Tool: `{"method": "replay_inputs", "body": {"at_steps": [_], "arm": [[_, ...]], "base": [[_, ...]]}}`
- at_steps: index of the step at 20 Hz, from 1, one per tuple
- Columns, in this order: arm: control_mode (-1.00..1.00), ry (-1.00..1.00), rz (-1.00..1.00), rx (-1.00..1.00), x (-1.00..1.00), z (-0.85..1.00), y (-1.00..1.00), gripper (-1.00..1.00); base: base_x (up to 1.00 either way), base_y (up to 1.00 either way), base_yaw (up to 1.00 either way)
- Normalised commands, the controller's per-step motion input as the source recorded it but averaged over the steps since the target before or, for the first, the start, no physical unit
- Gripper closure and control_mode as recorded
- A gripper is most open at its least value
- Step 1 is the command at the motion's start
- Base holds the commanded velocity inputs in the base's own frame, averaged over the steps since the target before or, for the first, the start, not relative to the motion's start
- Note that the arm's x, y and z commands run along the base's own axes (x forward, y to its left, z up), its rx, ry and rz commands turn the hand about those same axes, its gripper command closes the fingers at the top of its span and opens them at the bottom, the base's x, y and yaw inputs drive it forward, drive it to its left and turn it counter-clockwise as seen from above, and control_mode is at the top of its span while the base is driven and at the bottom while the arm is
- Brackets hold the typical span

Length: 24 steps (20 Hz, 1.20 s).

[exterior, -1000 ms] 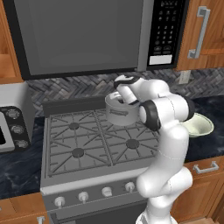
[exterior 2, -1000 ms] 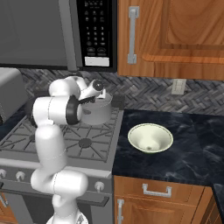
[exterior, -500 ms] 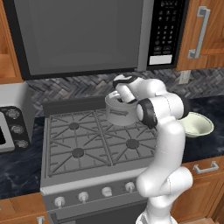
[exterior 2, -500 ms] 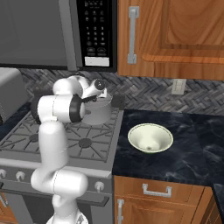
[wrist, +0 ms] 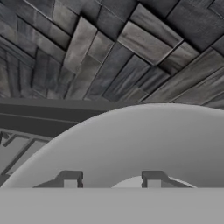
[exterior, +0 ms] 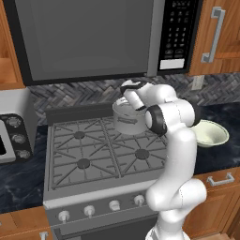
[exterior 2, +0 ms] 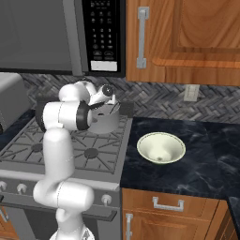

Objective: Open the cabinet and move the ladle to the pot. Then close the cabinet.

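The grey pot (exterior: 127, 121) stands on the stove's back right burner, and also shows from the other side (exterior 2: 105, 123). My gripper (exterior: 126, 93) hovers just over the pot's rim, tilted toward the back wall. In the hand view the pot (wrist: 131, 148) curves below the gripper (wrist: 111, 179), whose fingertips (wrist: 70, 178) stand apart with nothing between them, so it is open. The wooden cabinet (exterior: 224, 33) right of the microwave has its door shut, with the steel bar handle (exterior 2: 142, 37) upright. The ladle is out of view.
A pale green bowl (exterior 2: 161, 146) sits on the dark counter right of the stove (exterior: 93, 150). The microwave (exterior: 93, 37) hangs low over the burners. A silver toaster oven (exterior: 9, 136) stands at the left. Drawer pulls (exterior 2: 167, 204) line the front.
The hand has edged slightly to the left above the pot. The pot, bowl and cabinet door stay as they were.
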Motion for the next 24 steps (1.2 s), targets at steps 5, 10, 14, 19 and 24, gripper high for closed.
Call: {"method": "replay_inputs", "body": {"at_steps": [5,10,14,19,24], "arm": [[-1.0,0.0,0.0,0.0,0.0,0.0,0.0,-1.0],[-1.0,-0.04,0.0,0.0,-0.22,0.02,0.01,-1.0],[-1.0,-0.1,0.0,0.0,-0.56,0.04,0.04,-1.0],[-1.0,-0.15,0.0,0.0,-0.73,0.12,0.07,-1.0],[-1.0,-0.19,0.0,0.01,-0.95,0.85,0.02,-1.0]], "base": [[0.0,0.0,0.0],[0.0,0.0,0.0],[0.0,0.0,0.0],[0.0,0.0,0.0],[0.0,0.0,0.0]]}}
